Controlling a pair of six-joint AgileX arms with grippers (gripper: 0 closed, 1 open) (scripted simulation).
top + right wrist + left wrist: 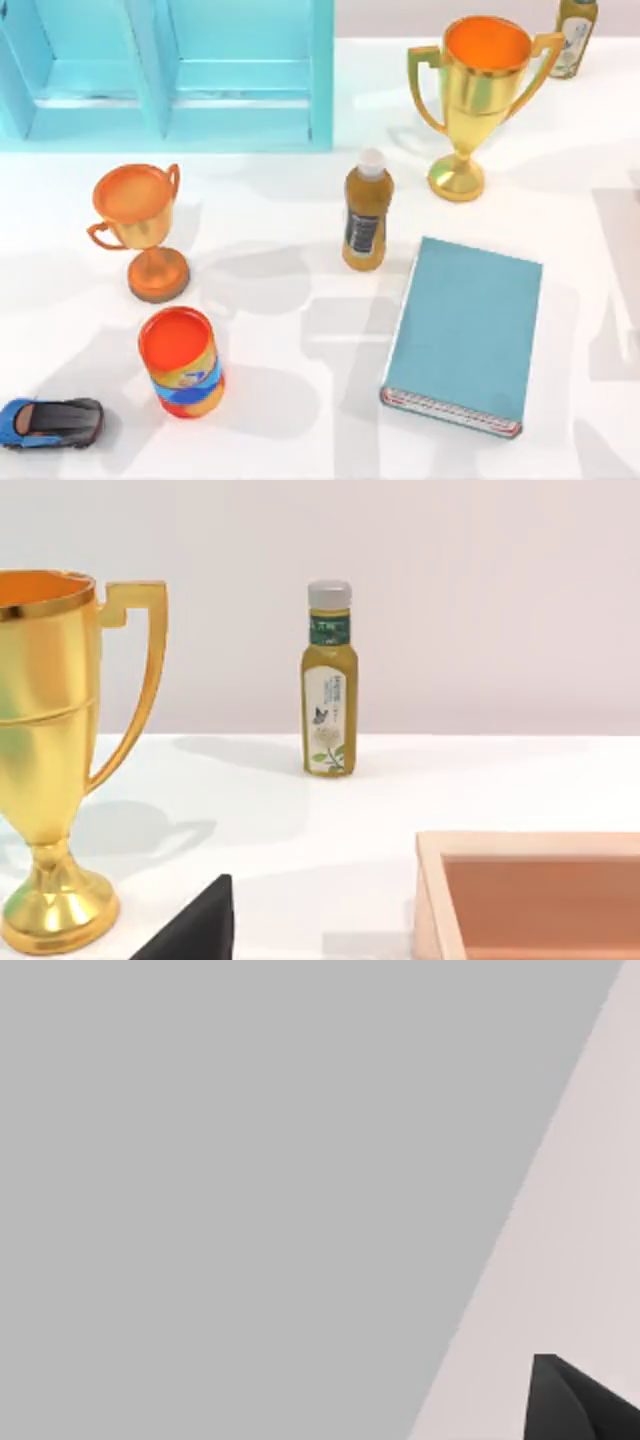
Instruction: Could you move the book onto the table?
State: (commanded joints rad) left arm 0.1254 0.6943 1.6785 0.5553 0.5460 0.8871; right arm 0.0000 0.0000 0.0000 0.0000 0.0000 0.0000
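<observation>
Find the book [465,330] lying flat on the worktop [280,440], teal cover up, in the near right part, with the red-patterned end strip toward the near edge. Well apart from the turquoise shelf [320,70] at the far left. Touching nothing but the worktop.

Just beyond the book's far left corner, note a brown bottle [367,215] standing upright, close but apart. Farther off on the right, a tall gold cup [480,90] and, past it at the far edge, a green bottle [577,35]. Over on the left, a smaller orange cup [140,225], a red-topped can [182,362] nearer, and a blue toy car [50,422] at the near left corner. From the right wrist, also a shallow wooden box [530,890] near the gold cup.

Judging by this layout, placing step finished: book set down and released, nothing gripping it.

As for the left tool [585,1405], a mere dark tip against blank background; for the right tool [195,925], a dark wedge that is probably one edge of it. Cannot tell whether either is wide or narrow.

Next move, if any: keep both arms clear and parked, without brushing the brown bottle or nudging the book.
</observation>
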